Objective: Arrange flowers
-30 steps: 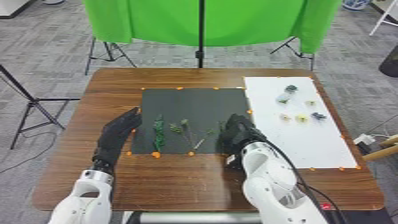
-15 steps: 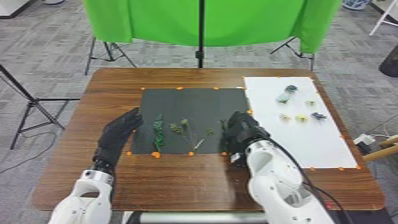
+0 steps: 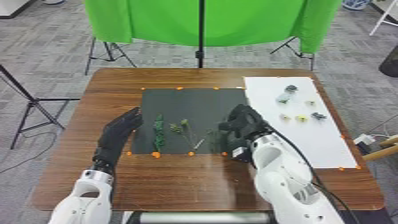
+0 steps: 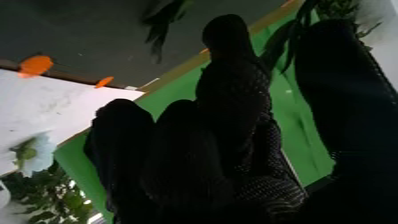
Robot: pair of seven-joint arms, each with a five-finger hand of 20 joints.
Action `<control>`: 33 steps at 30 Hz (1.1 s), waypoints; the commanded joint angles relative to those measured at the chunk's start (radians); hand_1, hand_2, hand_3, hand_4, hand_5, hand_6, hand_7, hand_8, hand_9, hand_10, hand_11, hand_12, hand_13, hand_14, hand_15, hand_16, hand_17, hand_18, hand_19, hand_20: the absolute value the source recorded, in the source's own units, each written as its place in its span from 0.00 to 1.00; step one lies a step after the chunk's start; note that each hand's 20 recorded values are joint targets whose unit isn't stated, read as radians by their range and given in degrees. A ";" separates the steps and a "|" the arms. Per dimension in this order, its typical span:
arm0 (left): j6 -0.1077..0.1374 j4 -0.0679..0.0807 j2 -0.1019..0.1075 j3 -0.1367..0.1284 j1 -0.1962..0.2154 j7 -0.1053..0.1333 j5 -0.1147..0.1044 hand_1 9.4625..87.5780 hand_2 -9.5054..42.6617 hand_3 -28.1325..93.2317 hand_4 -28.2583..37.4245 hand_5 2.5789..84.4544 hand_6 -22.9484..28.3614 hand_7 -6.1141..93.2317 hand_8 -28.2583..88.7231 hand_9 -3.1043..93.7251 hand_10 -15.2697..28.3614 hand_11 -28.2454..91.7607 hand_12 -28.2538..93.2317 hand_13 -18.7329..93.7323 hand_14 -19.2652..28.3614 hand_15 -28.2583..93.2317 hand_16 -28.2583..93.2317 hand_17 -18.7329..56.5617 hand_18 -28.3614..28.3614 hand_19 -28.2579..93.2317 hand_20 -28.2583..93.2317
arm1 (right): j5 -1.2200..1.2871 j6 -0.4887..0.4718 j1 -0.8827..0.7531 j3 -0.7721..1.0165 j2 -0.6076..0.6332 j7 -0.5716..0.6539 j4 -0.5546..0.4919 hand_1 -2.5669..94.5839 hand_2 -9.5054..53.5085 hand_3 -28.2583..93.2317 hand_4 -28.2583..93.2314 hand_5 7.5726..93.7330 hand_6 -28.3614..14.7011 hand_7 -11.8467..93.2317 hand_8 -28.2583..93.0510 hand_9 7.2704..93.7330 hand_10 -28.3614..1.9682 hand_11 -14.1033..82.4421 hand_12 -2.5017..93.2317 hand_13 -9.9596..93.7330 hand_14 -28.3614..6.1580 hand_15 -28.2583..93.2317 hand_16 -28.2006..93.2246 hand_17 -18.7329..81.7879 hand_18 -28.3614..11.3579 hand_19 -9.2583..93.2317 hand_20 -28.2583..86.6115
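In the head view, my right hand [image 3: 243, 123] is over the right edge of the dark mat [image 3: 191, 99]. In the right wrist view, that hand [image 4: 226, 115] has a leafy green sprig [image 4: 278, 46] between its thumb and curled fingers; a thin stem shows lower down. My left hand [image 3: 123, 122] is beside the mat's left edge, its fingers straight. A long green stem [image 3: 159, 132] lies on the mat with a branched sprig [image 3: 176, 128] and a pale-stemmed one [image 3: 186, 123] to its right.
A white sheet [image 3: 289, 142] right of the mat bears several small flower heads, among them a yellow one [image 3: 301, 117], a dark bluish one [image 3: 319, 116] and a pale one [image 3: 283, 98]. Orange markers [image 3: 156, 155] line the mat. A green cloth [image 3: 209, 25] hangs beyond the table.
My right hand has risen a little and turned, while its forearm has swung to the right. My left arm has stayed still.
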 commanded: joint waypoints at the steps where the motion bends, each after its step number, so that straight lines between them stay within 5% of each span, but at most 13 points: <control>1: -0.011 0.022 -0.028 0.011 0.025 -0.005 0.008 0.14 0.04 0.79 0.12 0.48 0.51 0.12 0.20 0.46 0.59 0.30 0.36 0.44 0.71 0.30 0.27 0.29 0.70 0.24 0.38 | -0.015 -0.106 0.008 0.008 0.017 -0.008 -0.010 0.42 0.00 0.72 0.20 0.76 0.58 0.38 0.37 0.92 0.55 0.70 0.30 0.94 0.66 0.84 0.52 0.85 0.35 1.00 0.86; 33: -0.006 0.022 -0.033 0.013 0.024 0.000 0.007 0.14 0.05 0.79 0.13 0.48 0.51 0.12 0.20 0.46 0.59 0.30 0.36 0.44 0.71 0.30 0.27 0.28 0.70 0.24 0.38 | -0.150 -0.205 0.144 -0.083 0.173 -0.229 0.062 0.48 0.00 0.69 0.18 0.75 0.62 0.34 0.41 0.91 0.57 0.70 0.30 0.93 0.65 0.84 0.52 0.83 0.35 1.00 0.85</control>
